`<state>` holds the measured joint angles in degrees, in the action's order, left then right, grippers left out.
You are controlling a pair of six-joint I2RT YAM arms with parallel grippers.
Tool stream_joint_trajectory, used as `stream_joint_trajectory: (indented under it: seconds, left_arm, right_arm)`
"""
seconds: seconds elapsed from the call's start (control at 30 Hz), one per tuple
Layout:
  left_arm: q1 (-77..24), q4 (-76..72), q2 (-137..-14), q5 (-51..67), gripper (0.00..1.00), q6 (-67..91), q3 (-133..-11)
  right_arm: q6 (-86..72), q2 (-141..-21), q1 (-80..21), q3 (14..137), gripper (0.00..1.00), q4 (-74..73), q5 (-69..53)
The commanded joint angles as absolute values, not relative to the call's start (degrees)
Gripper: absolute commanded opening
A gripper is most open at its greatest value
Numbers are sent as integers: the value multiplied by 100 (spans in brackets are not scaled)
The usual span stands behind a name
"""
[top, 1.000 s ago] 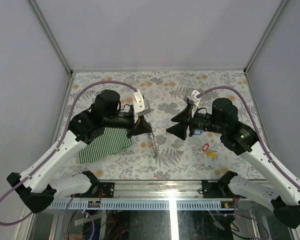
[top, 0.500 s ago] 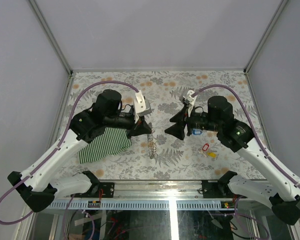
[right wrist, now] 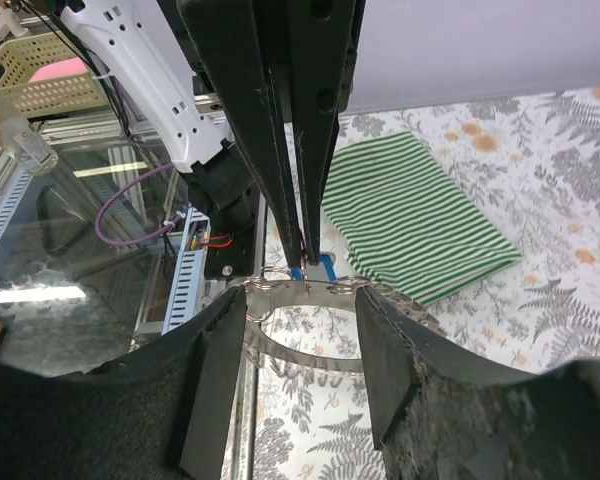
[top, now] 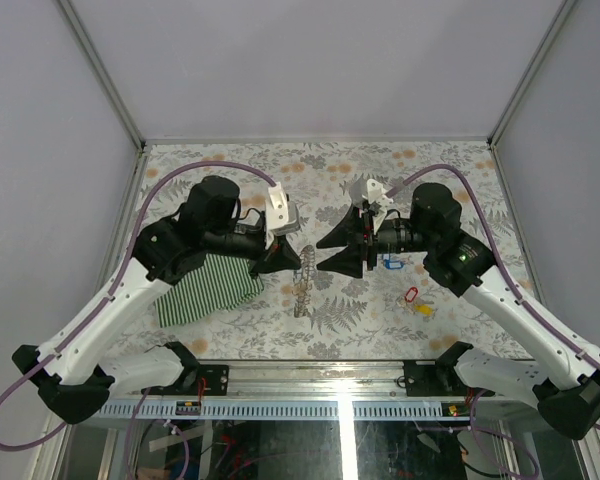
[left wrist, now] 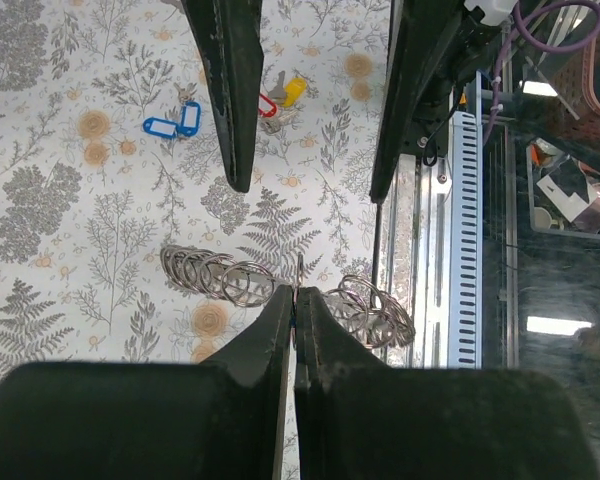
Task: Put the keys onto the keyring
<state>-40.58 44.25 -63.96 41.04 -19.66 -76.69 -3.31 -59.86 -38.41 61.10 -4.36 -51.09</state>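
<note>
The right end effector [top: 322, 254], jaws apart and empty, has swung in close to the keyring [left wrist: 230, 280] hanging from the left end effector's [left wrist: 293, 295] tight pinch, probably to help open it, while the keys [left wrist: 175, 122] lie unthreaded on the surface [left wrist: 60, 200].

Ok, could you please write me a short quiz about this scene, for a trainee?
1. True or false: the left gripper is shut on the keyring.
2. The right gripper has its jaws: A) open, B) shut, C) out of view.
3. How many blue key tags lie on the table in the left wrist view?
Key: 1 true; 2 A; 3 two.
</note>
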Motion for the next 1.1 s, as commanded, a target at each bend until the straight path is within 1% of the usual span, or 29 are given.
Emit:
stream_joint_trajectory:
  seconds: [0.0,0.13,0.3,0.43,0.57,0.8,1.07]
  left_arm:
    - [-4095,4765,-6495,4307,0,-2371,-8155]
    - [-4132,4947,-6578,4318,0,-2496,-8287]
    - [-4157,4942,-6600,4289,0,-2506,-8323]
    - [-4170,4940,-6618,4256,0,-2513,-8324]
    - [-4181,4940,-6651,4256,0,-2511,-8376]
    - [-4184,4944,-6658,4225,0,-2506,-8385]
    - [-4190,4944,-6660,4193,0,-2513,-8398]
  right_arm:
    - [-114,-5964,-3841,5993,53,424,-5405]
    - [-189,-5983,-3836,5781,51,851,-5392]
    - [-232,-6111,-3841,5814,49,958,-5491]
    - [-362,-6155,-3844,5779,44,1080,-5533]
    - [-360,-6249,-3911,5782,39,985,-5469]
    - [2,-6395,-4188,5917,35,487,-5063]
    - [97,-6438,-4258,5961,30,360,-4979]
